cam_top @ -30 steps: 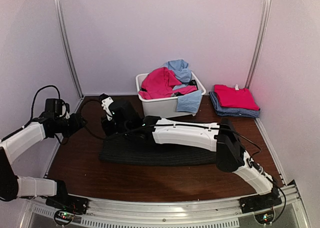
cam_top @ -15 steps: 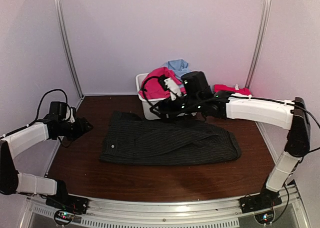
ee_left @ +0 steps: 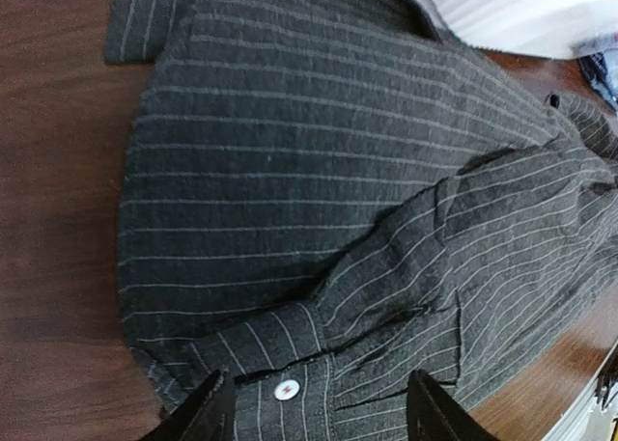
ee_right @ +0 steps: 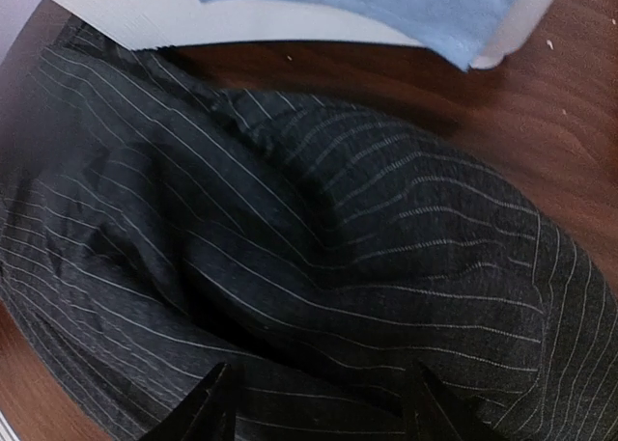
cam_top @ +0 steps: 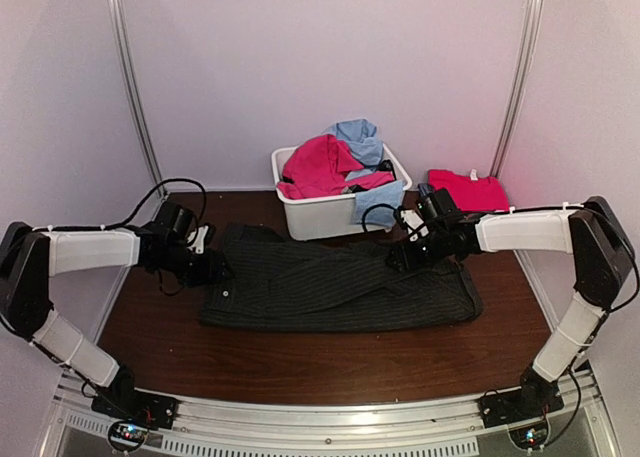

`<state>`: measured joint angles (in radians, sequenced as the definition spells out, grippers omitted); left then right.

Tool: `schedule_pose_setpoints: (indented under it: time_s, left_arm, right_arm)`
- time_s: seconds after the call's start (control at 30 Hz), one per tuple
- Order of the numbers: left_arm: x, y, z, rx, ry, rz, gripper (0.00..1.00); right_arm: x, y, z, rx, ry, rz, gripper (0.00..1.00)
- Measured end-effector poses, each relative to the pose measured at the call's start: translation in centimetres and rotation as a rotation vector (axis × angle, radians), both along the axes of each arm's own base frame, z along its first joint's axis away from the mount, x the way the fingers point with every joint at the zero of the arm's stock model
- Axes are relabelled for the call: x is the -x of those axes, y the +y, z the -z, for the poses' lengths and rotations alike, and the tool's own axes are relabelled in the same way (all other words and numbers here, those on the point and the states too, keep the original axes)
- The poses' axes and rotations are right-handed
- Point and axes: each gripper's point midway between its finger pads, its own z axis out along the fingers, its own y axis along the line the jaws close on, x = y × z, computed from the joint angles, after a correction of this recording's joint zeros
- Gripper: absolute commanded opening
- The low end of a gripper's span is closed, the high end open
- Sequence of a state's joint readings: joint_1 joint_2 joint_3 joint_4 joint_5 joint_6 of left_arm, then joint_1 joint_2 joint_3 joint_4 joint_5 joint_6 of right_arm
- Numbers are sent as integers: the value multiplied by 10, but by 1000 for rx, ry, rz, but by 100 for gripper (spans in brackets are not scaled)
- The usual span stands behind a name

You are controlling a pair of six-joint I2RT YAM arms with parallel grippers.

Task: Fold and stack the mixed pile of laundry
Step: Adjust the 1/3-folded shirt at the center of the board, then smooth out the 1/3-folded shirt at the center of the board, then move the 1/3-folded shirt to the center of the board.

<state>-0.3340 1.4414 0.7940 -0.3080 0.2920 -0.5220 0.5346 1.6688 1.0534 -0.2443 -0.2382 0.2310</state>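
A: Surface first, quick.
B: Dark brown wood table point(cam_top: 300, 362), pale walls point(cam_top: 300, 77) around it.
A: Task things?
B: Black pinstriped shirt point(cam_top: 340, 289) lies flat mid-table, its length running left to right. The white tub point(cam_top: 335, 217) sits just behind it and holds a pink-red garment point(cam_top: 318, 167) with a light blue garment point(cam_top: 358, 137) on top. A blue cloth point(cam_top: 380, 203) hangs over the front rim. Far right corner: folded pink-red top point(cam_top: 470, 191) on a folded blue checked shirt point(cam_top: 445, 220).
A: Left claw?
B: Left gripper point(ee_left: 319, 414) is at the shirt's left end, fingers wide apart, nothing between them. It's above a cuff with a white button point(ee_left: 285, 390). Can't tell if it touches the cloth.
A: Right?
B: Right gripper point(ee_right: 323, 407) is low over the shirt's right part, near the tub front. Fingers wide apart, gripping nothing.
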Motion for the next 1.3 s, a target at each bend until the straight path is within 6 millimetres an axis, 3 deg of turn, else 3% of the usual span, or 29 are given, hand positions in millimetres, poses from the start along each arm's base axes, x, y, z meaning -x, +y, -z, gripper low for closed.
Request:
schedule_pose_setpoints:
  time_s: [0.13, 0.3, 0.47, 0.7, 0.8, 0.9, 1.0, 1.07, 1.17, 1.3]
  left_arm:
    - [9, -7, 24, -18, 65, 16, 58]
    - [30, 6, 57, -53, 147, -30, 52]
    - [36, 12, 57, -42, 125, -67, 49]
    - [62, 23, 47, -56, 141, -71, 57]
    - [59, 23, 29, -67, 109, -47, 59]
    - [41, 16, 5, -62, 45, -19, 59]
    - [12, -1, -15, -54, -19, 19, 58]
    - [-3, -15, -16, -52, -34, 48, 56]
    - [-13, -38, -2, -45, -21, 95, 53]
    - [8, -42, 32, -64, 70, 109, 48]
  right_arm:
    - [16, -17, 34, 25, 87, 48, 55]
    - [45, -33, 73, 45, 182, 90, 56]
    - [60, -35, 71, -19, 162, 110, 59]
    - [106, -49, 58, -45, 199, 110, 66]
    - [102, -52, 22, -90, 130, 121, 66]
    - [80, -52, -23, -144, 28, 143, 63]
    - [56, -49, -40, -150, -10, 152, 60]
    - [44, -43, -31, -141, 11, 142, 59]
    - [44, -36, 1, -114, 90, 113, 57]
    - [58, -33, 37, -88, 190, 83, 55]
